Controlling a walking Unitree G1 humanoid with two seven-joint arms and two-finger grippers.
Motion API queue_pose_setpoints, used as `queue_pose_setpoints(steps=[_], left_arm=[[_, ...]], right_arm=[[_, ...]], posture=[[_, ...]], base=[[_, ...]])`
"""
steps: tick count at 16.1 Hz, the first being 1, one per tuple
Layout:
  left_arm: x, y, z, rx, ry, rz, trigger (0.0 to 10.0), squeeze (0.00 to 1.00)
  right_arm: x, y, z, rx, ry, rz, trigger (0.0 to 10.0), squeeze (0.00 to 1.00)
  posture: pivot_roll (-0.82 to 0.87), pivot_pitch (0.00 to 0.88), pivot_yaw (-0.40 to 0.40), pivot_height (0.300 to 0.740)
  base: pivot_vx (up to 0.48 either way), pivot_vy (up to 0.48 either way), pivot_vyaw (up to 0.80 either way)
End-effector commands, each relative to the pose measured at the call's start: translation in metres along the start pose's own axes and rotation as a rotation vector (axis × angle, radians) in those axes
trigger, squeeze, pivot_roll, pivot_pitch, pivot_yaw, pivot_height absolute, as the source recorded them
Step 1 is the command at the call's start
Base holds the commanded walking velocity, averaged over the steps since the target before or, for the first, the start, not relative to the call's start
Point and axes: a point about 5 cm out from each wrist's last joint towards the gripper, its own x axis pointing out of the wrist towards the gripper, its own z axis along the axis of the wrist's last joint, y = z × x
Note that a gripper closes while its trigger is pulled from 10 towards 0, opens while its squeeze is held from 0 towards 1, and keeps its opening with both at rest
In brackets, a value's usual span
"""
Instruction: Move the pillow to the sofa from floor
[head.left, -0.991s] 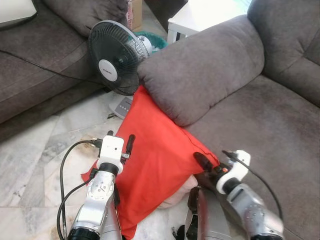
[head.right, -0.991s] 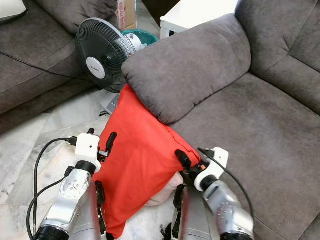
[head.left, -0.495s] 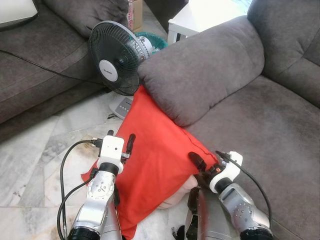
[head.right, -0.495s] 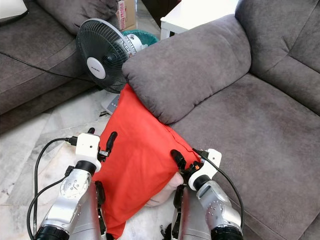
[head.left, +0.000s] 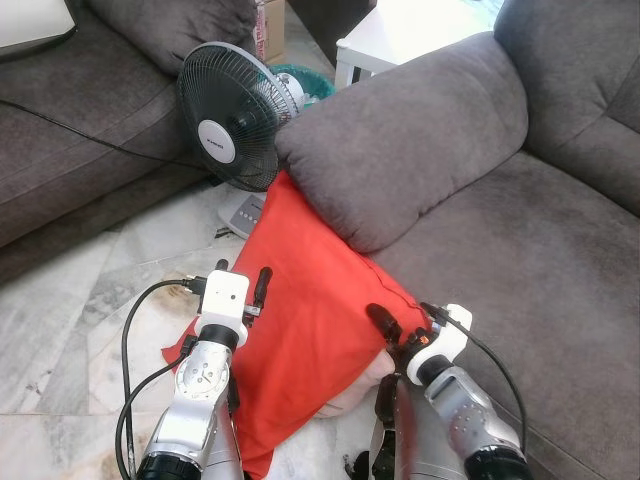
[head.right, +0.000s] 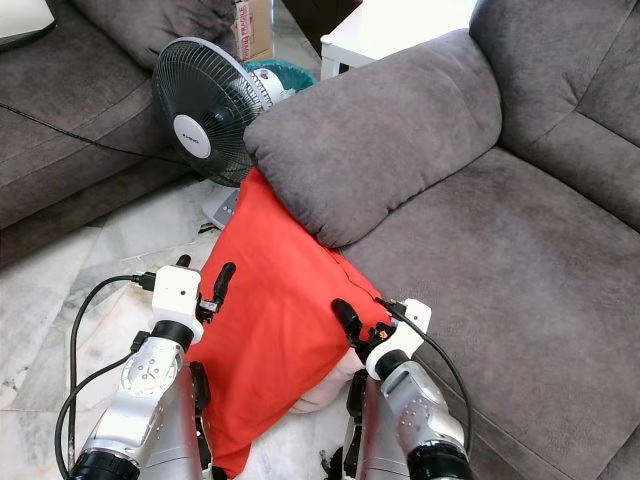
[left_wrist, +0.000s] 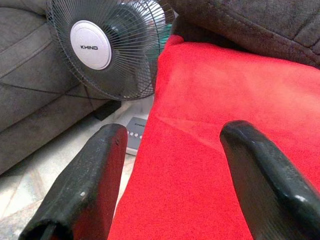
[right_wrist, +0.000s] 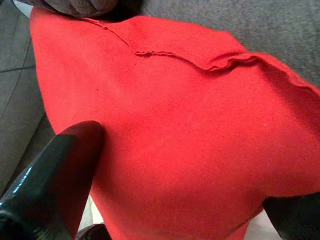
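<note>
Red pillow (head.left: 300, 300) between both spread fingers (left_wrist: 90, 185).

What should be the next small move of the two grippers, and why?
Probably close both on the red pillow: the left gripper and right gripper flank its two edges with fingers open, and it leans against the sofa, bottom on the floor.

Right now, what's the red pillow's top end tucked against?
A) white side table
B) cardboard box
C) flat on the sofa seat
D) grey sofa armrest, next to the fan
D: the red pillow leans with its top under the grey sofa armrest, beside the fan, lower end on the floor.
</note>
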Motion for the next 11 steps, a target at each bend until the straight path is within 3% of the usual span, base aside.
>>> queue_pose_setpoints(steps=[1,4,6,11], left_arm=[[-0.001,-0.004,-0.003,0.007,0.011,-0.016,10.0,0.00],[-0.001,-0.004,-0.003,0.010,0.008,-0.018,10.0,0.00],[0.000,-0.005,-0.002,0.016,0.004,-0.023,10.0,0.00],[0.001,-0.005,-0.001,0.017,0.002,-0.023,10.0,0.00]], right_arm=[[-0.001,-0.003,-0.006,-0.007,0.018,-0.010,10.0,0.00],[0.006,0.000,-0.007,-0.019,0.018,-0.008,10.0,0.00],[0.011,0.004,-0.008,-0.011,0.002,0.012,0.0,0.00],[0.012,0.003,-0.010,-0.009,0.002,0.006,0.0,0.00]], posture=[[0.22,0.164,-0.110,0.533],[0.22,0.163,-0.111,0.533],[0.22,0.163,-0.111,0.533],[0.22,0.161,-0.110,0.533]], base=[[0.000,0.000,0.00],[0.000,0.000,0.00],[0.000,0.000,0.00],[0.000,0.000,0.00]])
